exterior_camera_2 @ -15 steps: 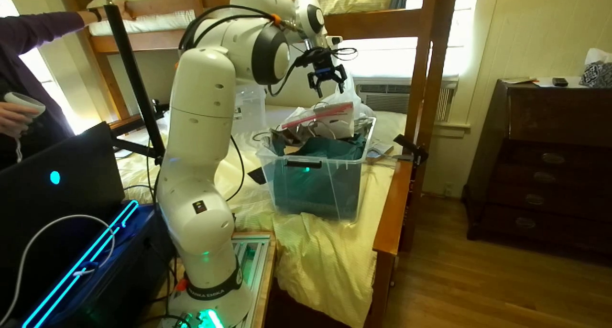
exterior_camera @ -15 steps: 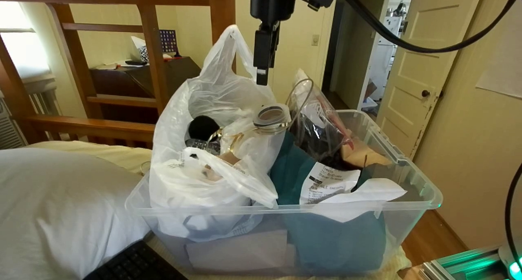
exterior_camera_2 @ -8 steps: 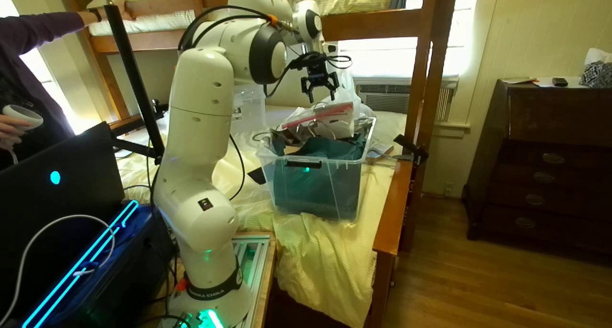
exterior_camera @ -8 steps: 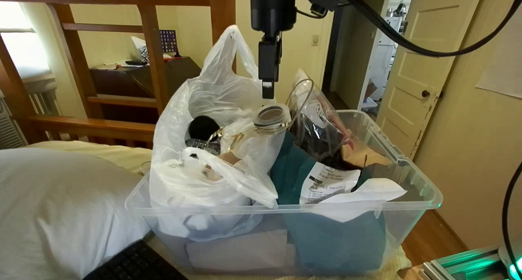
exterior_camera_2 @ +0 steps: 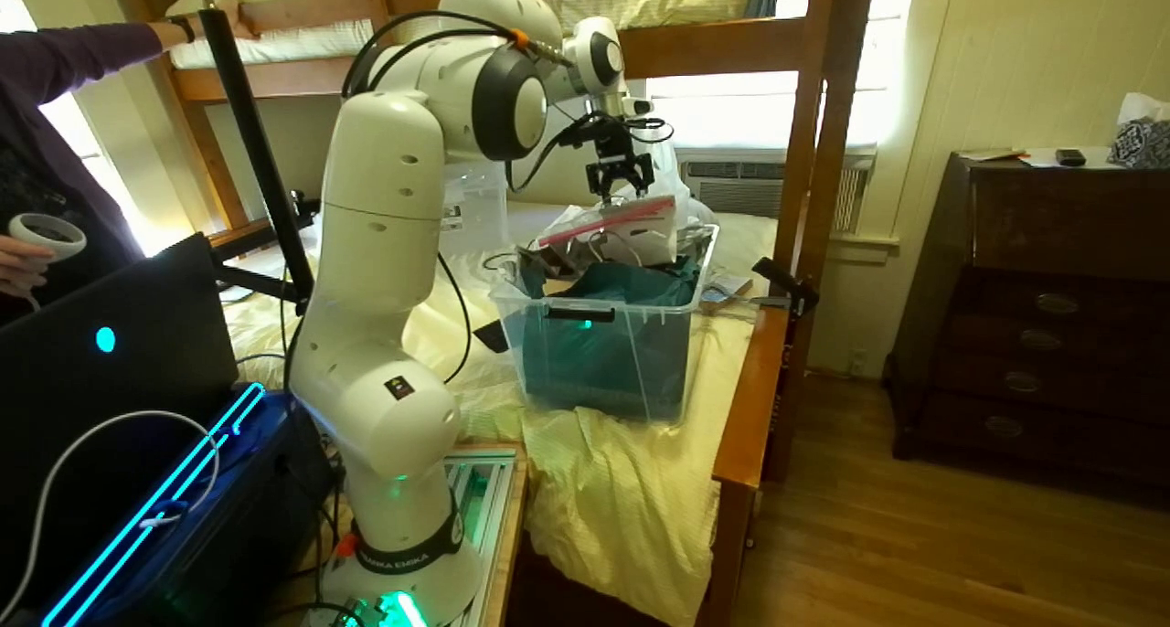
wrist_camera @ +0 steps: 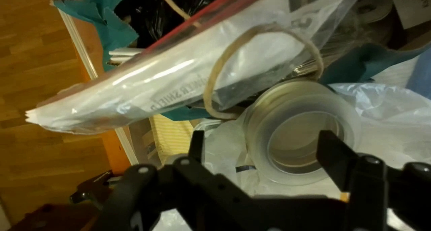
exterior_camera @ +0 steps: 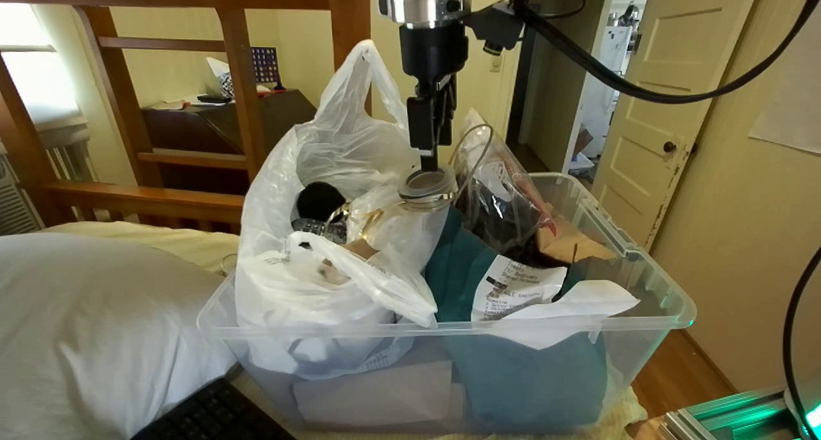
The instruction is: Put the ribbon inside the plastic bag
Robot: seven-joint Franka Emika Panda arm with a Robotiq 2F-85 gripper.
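The ribbon (exterior_camera: 426,199) is a pale, translucent roll with a round hole, lying against the right side of the plastic bag (exterior_camera: 266,292) in an exterior view. It also shows in the wrist view (wrist_camera: 261,133). My gripper (exterior_camera: 429,163) points down just above the roll. In the wrist view the gripper (wrist_camera: 262,135) is open, one finger left of the roll and one over the right part of its hole; nothing is held. The white bag stands open with a tall loop handle. In an exterior view the gripper (exterior_camera_2: 623,193) shows, and the ribbon is hidden behind other things.
A clear plastic bin (exterior_camera: 551,328) holds the bag, teal paper (exterior_camera: 455,260), a receipt (exterior_camera: 513,286) and a clear bag with dark contents (exterior_camera: 497,203). That clear bag (wrist_camera: 141,89) lies close beside the roll. A black keyboard (exterior_camera: 215,414) lies before the bin.
My gripper has moved down, and slightly to the right in an exterior view, coming close over the ribbon. The ribbon and the plastic bag have not moved.
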